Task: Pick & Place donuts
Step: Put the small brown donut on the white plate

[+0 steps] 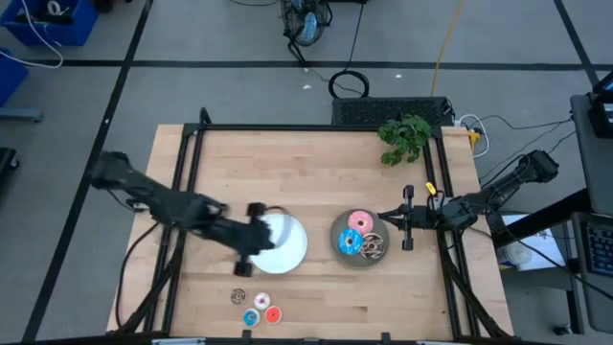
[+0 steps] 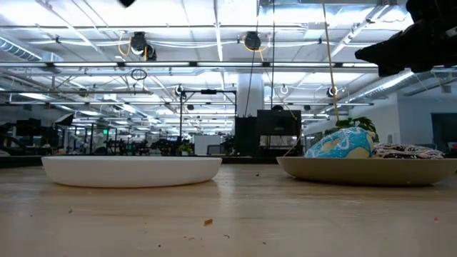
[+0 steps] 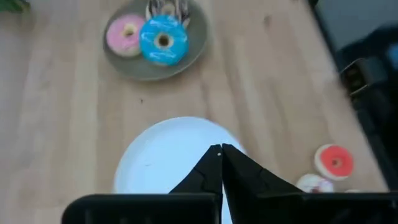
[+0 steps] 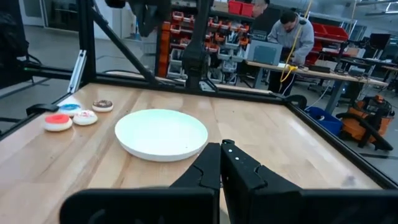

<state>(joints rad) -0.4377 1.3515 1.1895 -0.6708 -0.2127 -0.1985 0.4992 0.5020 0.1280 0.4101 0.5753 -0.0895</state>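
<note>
1. The left pincer (image 1: 259, 230) hovers over the white plate (image 1: 287, 251), its fingers (image 3: 211, 168) pressed together on nothing.
2. The right pincer (image 1: 397, 220) waits just beside the grey plate (image 1: 337, 241), likewise shut tight and empty.
3. On the grey plate lie the pink donut (image 1: 360, 221), the blue sprinkled donut (image 1: 350, 242) and the dark drizzled donut (image 1: 373, 244).
4. The four mini donuts, brown (image 1: 238, 297), white (image 1: 261, 302), blue (image 1: 251, 317) and red (image 1: 273, 314), sit clustered on the wooden surface (image 1: 316, 168) near its front edge.
</note>
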